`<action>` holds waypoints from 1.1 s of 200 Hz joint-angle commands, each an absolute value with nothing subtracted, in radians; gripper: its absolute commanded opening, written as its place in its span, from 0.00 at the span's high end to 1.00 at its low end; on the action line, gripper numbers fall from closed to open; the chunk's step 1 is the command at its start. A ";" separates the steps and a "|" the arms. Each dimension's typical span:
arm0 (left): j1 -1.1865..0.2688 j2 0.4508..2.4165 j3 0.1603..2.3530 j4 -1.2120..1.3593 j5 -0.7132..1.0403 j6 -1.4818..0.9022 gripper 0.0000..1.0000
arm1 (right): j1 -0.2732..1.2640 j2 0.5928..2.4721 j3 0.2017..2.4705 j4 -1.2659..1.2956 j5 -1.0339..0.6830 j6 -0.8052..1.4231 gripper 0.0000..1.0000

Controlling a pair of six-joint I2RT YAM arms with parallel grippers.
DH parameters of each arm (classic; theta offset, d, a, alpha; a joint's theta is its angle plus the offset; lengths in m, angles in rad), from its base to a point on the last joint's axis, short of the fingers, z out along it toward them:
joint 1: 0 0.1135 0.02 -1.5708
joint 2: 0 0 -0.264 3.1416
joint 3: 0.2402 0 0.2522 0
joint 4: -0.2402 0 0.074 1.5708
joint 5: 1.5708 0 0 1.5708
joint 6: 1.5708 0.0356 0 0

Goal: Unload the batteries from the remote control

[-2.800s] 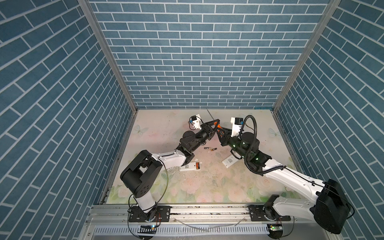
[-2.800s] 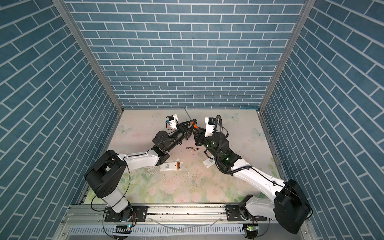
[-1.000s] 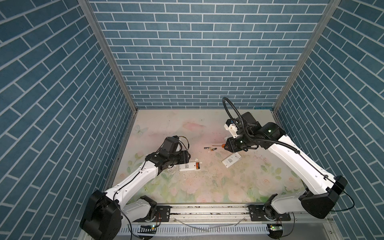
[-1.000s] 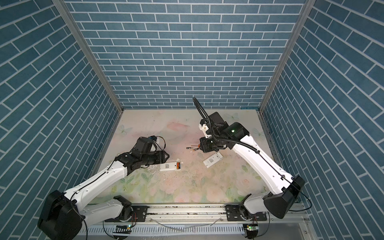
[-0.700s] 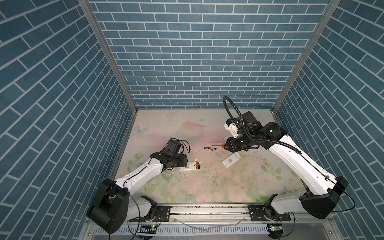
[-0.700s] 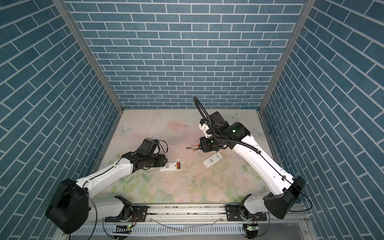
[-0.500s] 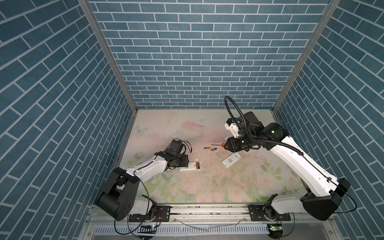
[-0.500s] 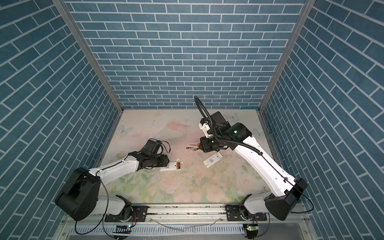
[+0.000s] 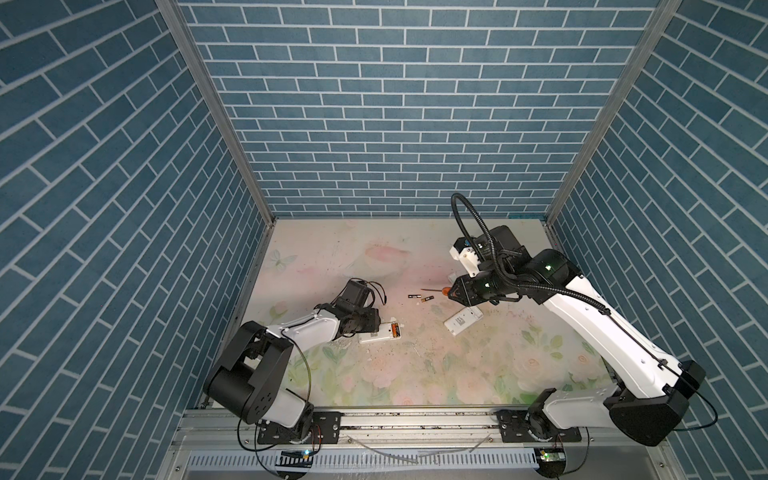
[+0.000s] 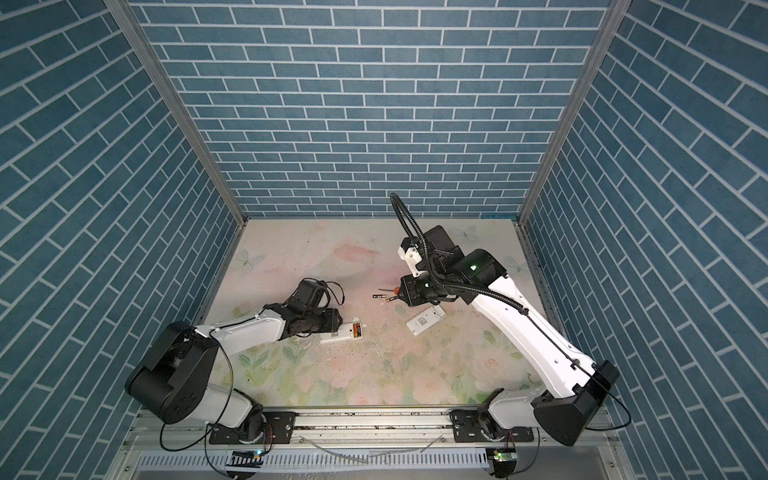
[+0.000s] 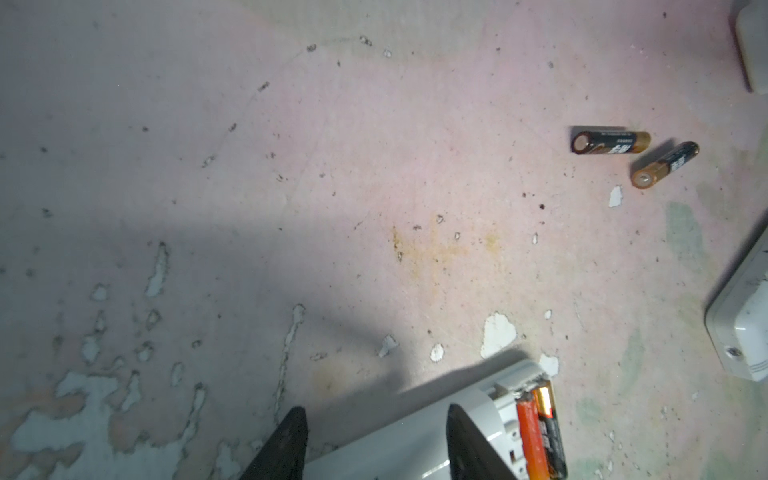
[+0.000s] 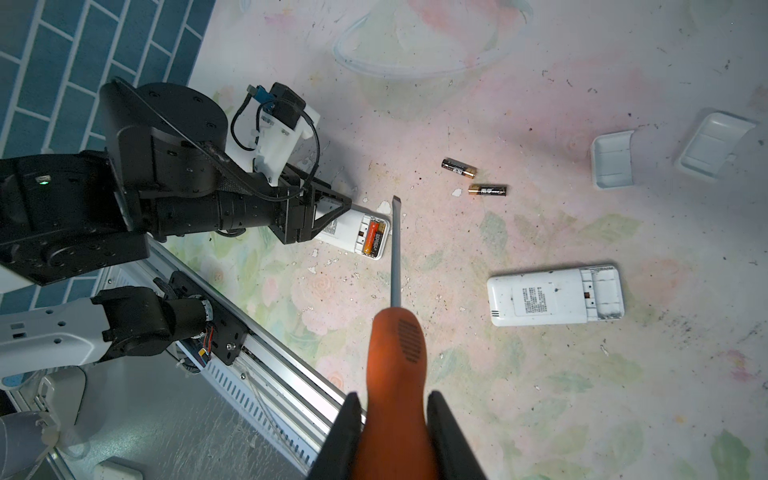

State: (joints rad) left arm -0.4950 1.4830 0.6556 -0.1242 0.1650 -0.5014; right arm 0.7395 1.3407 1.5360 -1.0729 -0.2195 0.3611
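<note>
1. L gripper: down low on the table. Its 2 black fingers sit one on each side of the near end of a white remote. Jaws part-way apart. Can't tell if they squeeze it.
2. That remote lies flat, back up, slot open at the far end. 2 batts are in the slot, side by side: orange batt & black batt.
3. 2 more lie loose on the table, past that remote, btwn the arms: loose batt A & loose batt B. Close together, not touching.
4. R gripper: closed tight on the orange handle of a screwdriver. In both top views the metal tip is near the loose ones.
5. 2nd remote: flat, back up, slot open, just beside the R gripper in both top views.
6. White lid & other white lid lie on the table near each other.
</note>
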 commanded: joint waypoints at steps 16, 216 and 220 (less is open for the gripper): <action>-0.491 1.442 0.597 -0.121 0.189 -0.541 0.45 | 0.742 1.321 1.526 -1.062 -0.233 0.353 1.00; -0.657 1.252 0.663 -0.481 0.064 -0.296 0.00 | 0.743 1.433 1.643 -1.214 -0.250 0.263 1.00; -0.662 1.254 0.664 -0.481 0.060 -0.291 0.00 | 0.742 1.431 1.643 -1.214 -0.250 0.264 1.00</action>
State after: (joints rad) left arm -0.6285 1.2587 0.6376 -0.4507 0.1219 -0.3481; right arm 0.7395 1.4410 1.6073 -1.1927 -0.2371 0.3046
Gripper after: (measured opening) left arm 0.984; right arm 0.263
